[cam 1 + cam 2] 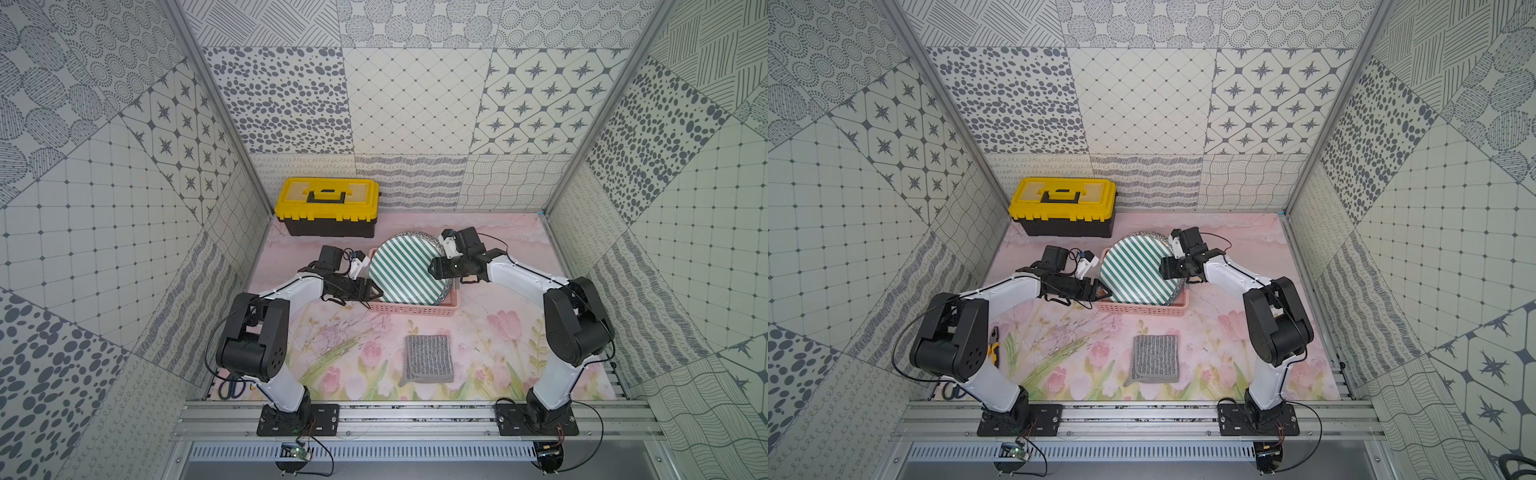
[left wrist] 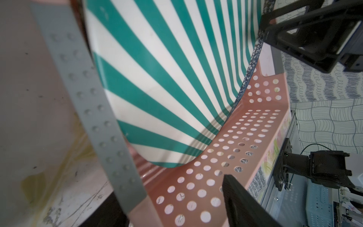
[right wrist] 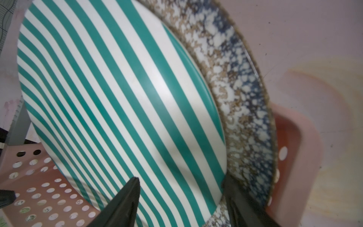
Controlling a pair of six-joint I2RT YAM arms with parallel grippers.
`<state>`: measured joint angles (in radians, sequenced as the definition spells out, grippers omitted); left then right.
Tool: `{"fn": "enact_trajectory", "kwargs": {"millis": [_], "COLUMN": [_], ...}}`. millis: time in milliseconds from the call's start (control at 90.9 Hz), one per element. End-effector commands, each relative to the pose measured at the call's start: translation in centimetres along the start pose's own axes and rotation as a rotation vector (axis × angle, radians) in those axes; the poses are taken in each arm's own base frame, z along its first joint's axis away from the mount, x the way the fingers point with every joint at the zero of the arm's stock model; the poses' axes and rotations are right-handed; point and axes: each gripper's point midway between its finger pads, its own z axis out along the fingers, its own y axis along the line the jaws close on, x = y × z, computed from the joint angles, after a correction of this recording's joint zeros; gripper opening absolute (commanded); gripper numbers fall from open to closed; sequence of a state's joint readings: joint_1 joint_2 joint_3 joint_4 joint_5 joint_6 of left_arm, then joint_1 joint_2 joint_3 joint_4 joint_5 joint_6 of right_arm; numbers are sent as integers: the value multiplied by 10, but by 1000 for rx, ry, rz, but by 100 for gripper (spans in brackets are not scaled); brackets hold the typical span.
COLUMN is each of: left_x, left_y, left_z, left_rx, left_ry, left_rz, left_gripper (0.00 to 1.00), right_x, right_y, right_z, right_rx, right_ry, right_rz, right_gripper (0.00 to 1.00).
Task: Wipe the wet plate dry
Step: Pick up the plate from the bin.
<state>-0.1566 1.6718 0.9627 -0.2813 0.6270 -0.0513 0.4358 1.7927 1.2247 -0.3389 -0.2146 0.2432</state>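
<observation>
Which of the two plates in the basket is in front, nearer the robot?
The green-and-white striped plate; the speckled plate leans behind it, only its rim showing.

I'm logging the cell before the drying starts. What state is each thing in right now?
basket: upright, holding both plates.
speckled plate: on edge, at the back.
striped plate: on edge, leaning against it; wetness not discernible.
toolbox: lid shut.
cloth: folded, lying flat, untouched.
left pincer: open at striped plate's rim.
right pincer: open at striped plate's rim.
</observation>
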Motion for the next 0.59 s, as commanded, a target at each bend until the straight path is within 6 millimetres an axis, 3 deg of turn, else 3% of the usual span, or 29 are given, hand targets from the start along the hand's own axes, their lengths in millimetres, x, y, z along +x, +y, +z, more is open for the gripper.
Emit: {"fn": "enact_trajectory", "kwargs": {"millis": [0, 363, 583], "left_x": [-2, -4, -11], "left_y": [-11, -11, -10], "left_z": [1, -2, -10], "left_rx": [50, 38, -8], "left_ry": [5, -11, -41], "left_rz": [11, 29, 79], "left_gripper": [72, 76, 87], "right_x": [43, 53, 56], "right_y": [23, 19, 14], "right_z": [17, 34, 38], "right_rx": [-153, -178, -153], "right_ry": [124, 176, 184], "right_rz": [15, 56, 68], "right_gripper": [71, 71, 72]}}
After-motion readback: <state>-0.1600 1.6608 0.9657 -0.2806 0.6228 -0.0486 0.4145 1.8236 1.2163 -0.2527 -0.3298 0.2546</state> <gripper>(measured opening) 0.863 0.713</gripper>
